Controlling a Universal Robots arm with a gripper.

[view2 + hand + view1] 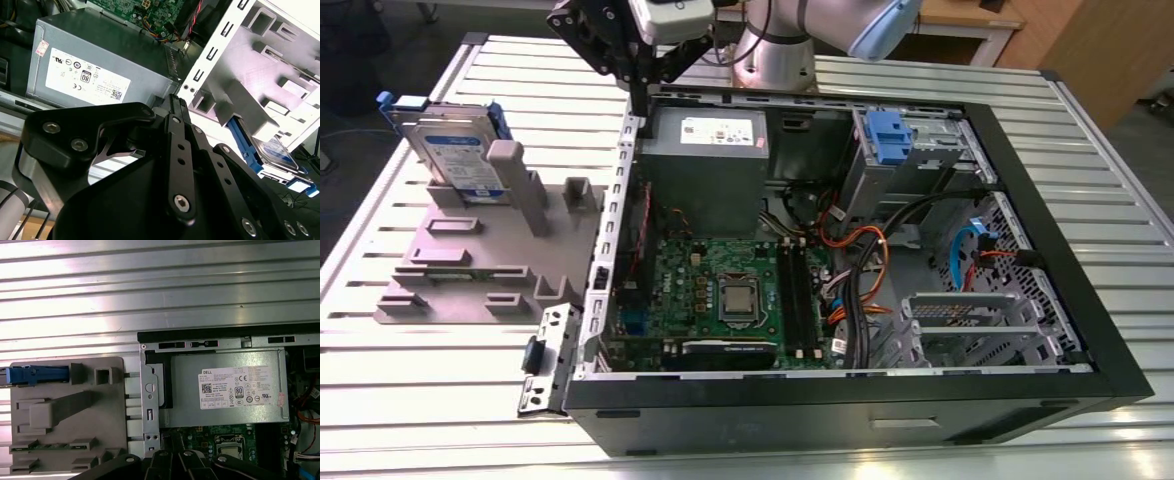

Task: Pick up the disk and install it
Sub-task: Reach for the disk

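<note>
The disk (460, 150) is a silver-grey drive with a white-and-blue label in a blue carrier. It stands on edge in a slot of the grey fixture (467, 255) on the exterior view's left. In the second wrist view the disk (272, 147) leans in that fixture (280, 60). The first wrist view catches its blue carrier edge (35, 375). My black gripper (647, 80) hangs above the back left corner of the open computer case (854, 400), to the right of the disk and well apart from it. Its fingers (174, 107) are shut on nothing.
The grey power-supply box (707, 135) with a white label sits in the case just below the gripper, also seen in both wrist views (100, 65) (230, 387). A blue drive-bay carrier (887, 135), motherboard (720, 290) and orange cables (854, 250) fill the case. The ribbed metal table (440, 390) surrounds everything.
</note>
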